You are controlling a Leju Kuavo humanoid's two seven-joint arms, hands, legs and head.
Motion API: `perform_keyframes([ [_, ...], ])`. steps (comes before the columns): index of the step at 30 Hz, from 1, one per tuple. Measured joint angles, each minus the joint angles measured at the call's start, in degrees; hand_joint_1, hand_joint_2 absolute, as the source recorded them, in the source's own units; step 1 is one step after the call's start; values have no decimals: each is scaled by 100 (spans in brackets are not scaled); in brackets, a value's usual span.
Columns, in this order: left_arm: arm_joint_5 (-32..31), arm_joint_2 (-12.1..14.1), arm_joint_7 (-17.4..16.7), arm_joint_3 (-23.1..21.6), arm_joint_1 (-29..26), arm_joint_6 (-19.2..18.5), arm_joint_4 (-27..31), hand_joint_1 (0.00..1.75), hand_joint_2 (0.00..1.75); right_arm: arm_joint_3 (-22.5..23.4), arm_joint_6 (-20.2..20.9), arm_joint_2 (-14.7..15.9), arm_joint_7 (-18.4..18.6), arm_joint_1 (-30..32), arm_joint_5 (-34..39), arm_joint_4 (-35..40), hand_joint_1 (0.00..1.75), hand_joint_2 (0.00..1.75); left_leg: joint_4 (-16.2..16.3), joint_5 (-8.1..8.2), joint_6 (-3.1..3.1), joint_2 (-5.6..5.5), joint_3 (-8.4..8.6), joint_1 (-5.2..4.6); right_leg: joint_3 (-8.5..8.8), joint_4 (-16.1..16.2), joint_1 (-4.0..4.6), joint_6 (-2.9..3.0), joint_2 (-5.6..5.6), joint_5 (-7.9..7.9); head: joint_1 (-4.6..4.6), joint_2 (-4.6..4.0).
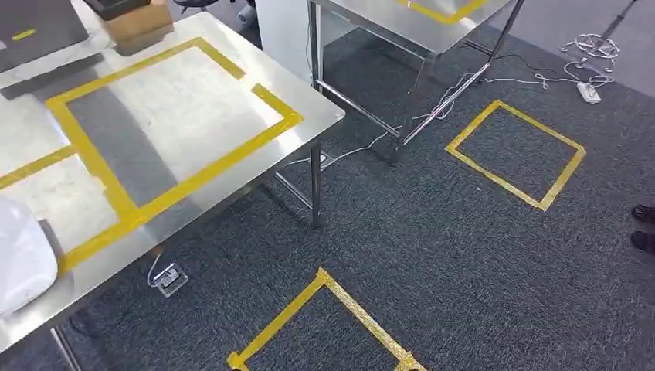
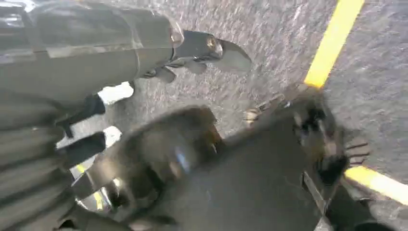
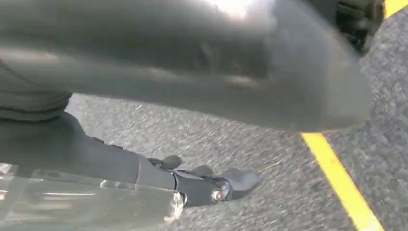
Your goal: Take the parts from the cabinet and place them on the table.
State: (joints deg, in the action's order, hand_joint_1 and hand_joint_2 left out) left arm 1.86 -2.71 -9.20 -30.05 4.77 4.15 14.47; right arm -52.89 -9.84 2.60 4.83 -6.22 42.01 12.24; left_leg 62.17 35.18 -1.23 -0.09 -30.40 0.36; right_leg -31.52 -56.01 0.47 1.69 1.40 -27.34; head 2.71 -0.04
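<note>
The steel table with yellow tape frames stands to my front left in the head view. A white rounded object lies on it near my edge; I cannot tell what it is. A cardboard box with a dark item on top sits at the table's far side. My left hand hangs over the grey carpet with its fingers loosely extended and nothing in it. My right hand hangs the same way over the carpet, holding nothing.
A second steel table stands farther back. Yellow tape squares mark the carpet ahead and close below. Cables and a power strip lie at the far right. A person's dark shoes show at the right edge.
</note>
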Motion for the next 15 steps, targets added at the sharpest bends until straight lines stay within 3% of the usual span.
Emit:
perform_keyframes([
  [2, 7, 15, -39, -4, -11, 0, 0, 0, 175, 0, -2, -11, -2, -40, 4, 2, 0, 0, 866, 374, -32, -72, -465, 11, 0, 7, -9, 16, -125, 9, -68, 0],
  [3, 29, 28, -42, -11, -18, 0, -2, 0, 175, 0, 0, -30, -2, -45, 11, 2, 0, 0, 1196, 454, -50, -59, -670, 13, 2, -2, -10, 16, -203, -1, -87, 0],
  [4, 46, 42, -39, -15, -16, 0, -2, 0, 175, 0, 0, -35, -2, -44, 17, 2, 0, 0, 1301, 388, -69, -41, -777, 14, 6, -18, -21, 10, -278, -14, -96, 0],
  [6, 63, 50, -39, -48, -8, 2, -2, 0, 175, 0, 7, -39, -2, -30, 28, 2, 0, 0, 782, -121, -111, -31, -604, 34, 29, -78, -64, -51, -440, -64, -112, 0],
  [7, 68, 52, -39, -59, -11, 2, -2, 0, 175, 0, 13, -44, 0, -29, 37, 2, 0, 0, 289, -449, -145, -117, -403, 73, 32, -135, -89, -89, -520, -108, -131, 0],
  [8, 77, 55, -39, -81, -13, 2, -4, 0, 175, 0, 13, -42, 0, -28, 42, 2, 0, 0, -52, -551, -184, -397, -253, 133, 22, -217, -114, -139, -587, -166, -153, 0],
  [9, 83, 50, -39, -109, -24, 2, -4, 0, 175, 0, 13, -28, 0, -49, 46, -2, 0, 0, -110, -445, -196, -710, -230, 154, -40, -310, -85, -194, -664, -207, -228, 0],
  [10, 94, 59, -35, -125, -4, 2, -4, 0, 175, 0, 13, -28, 2, -64, 52, -4, 0, 0, -112, -397, -93, -613, -211, 157, -106, -344, -96, -206, -736, -210, -238, 0],
  [11, 107, 59, -35, -142, -30, 7, -4, 0, 175, 0, 13, -31, 2, -70, 50, -4, 0, 0, -120, -392, -60, -552, -218, 132, -115, -327, -116, -234, -808, -190, -170, 0],
  [13, 140, 66, -35, -151, -25, 13, -4, 0, 175, 0, 13, -31, 0, -56, 52, -2, 0, 0, -131, -394, 14, -380, -184, 139, -145, -311, -136, -281, -971, -175, -183, 0],
  [14, 149, 70, -33, -164, -12, 20, -7, 0, 175, -2, 13, -39, -2, -40, 52, -2, 0, 0, -145, -386, 50, -277, -154, 143, -173, -413, -110, -303, -693, -239, -169, 0],
  [15, 164, 70, -33, -184, -17, 20, -4, 0, 175, -2, 15, -44, -2, -57, 50, -2, 0, 0, -149, -366, 82, -174, -131, 125, -311, -683, -93, -324, -378, -374, -96, 0],
])
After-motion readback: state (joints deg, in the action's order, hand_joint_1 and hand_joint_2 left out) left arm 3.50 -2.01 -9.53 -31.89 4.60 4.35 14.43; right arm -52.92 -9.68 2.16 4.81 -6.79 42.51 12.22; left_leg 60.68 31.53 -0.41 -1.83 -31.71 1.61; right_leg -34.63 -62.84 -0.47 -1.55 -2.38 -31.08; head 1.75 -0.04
